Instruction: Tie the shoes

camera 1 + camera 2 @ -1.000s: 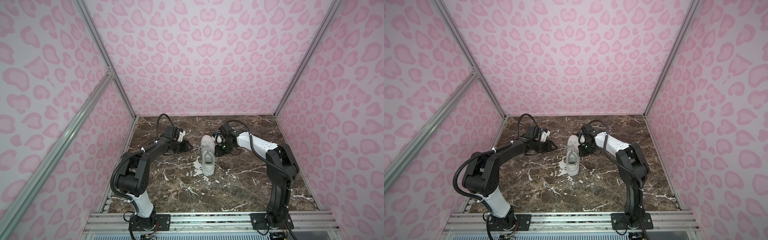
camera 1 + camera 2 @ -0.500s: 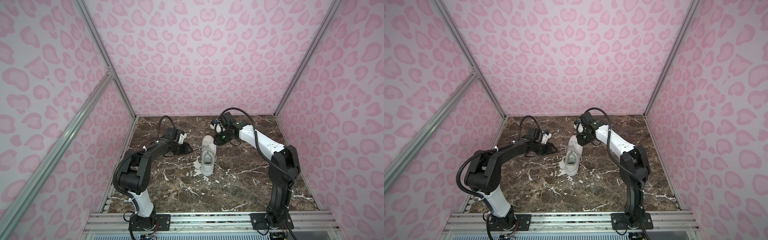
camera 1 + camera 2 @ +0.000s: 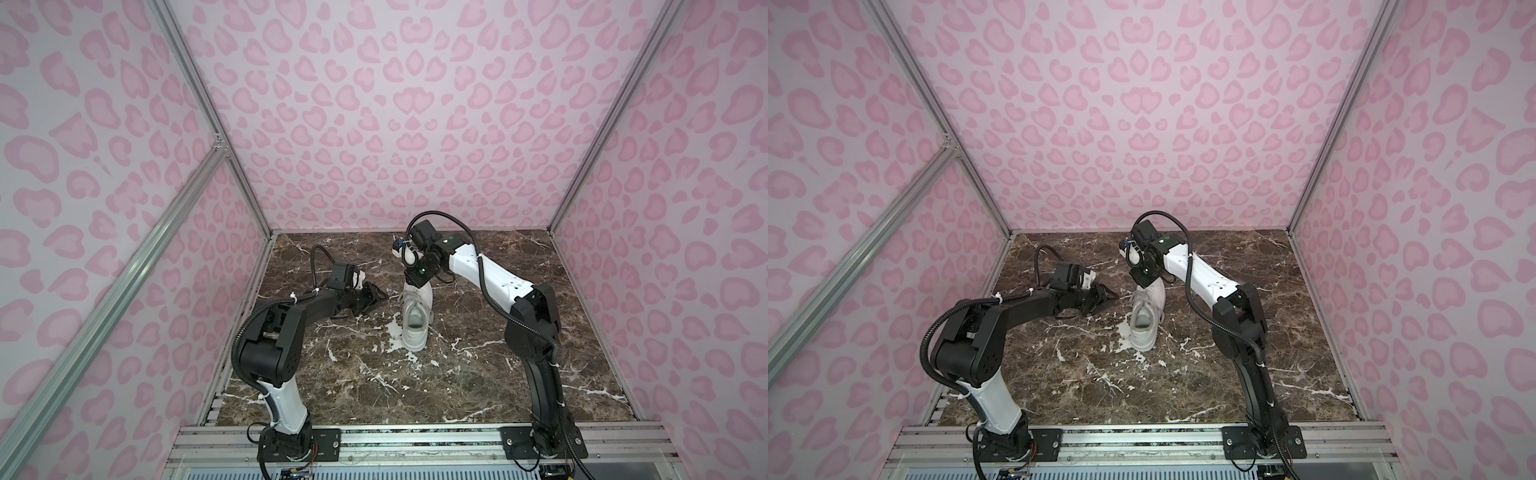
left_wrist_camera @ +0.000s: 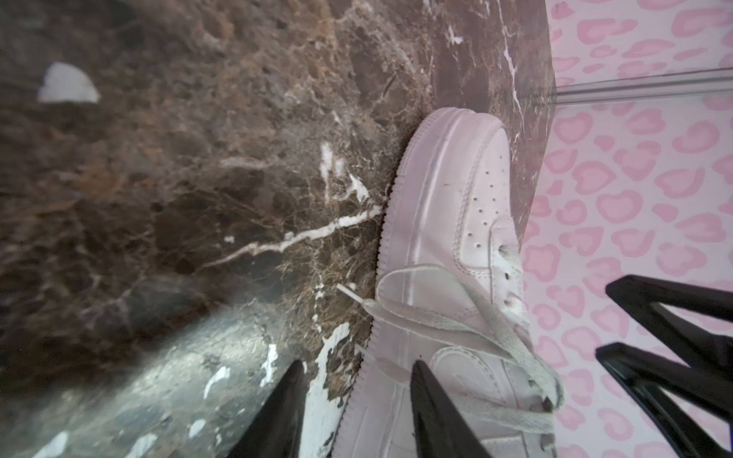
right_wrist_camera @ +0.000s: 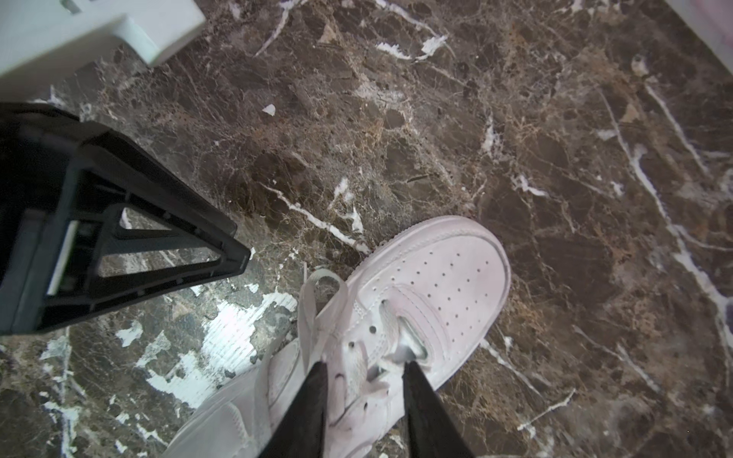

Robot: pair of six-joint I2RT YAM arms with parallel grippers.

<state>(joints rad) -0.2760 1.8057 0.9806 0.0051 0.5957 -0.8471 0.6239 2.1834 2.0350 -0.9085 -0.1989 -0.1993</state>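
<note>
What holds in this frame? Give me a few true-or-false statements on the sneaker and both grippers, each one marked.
1. A single sneaker is on the table. True.
2. The sneaker lies on its side. False: it rests on its sole.
3. The left gripper is shut on a lace. False: its jaws stand apart, beside the sneaker.
4. The right gripper is above the sneaker's laced front. True.
5. The sneaker's toe points toward the front rail. False: it points to the back wall.
</note>
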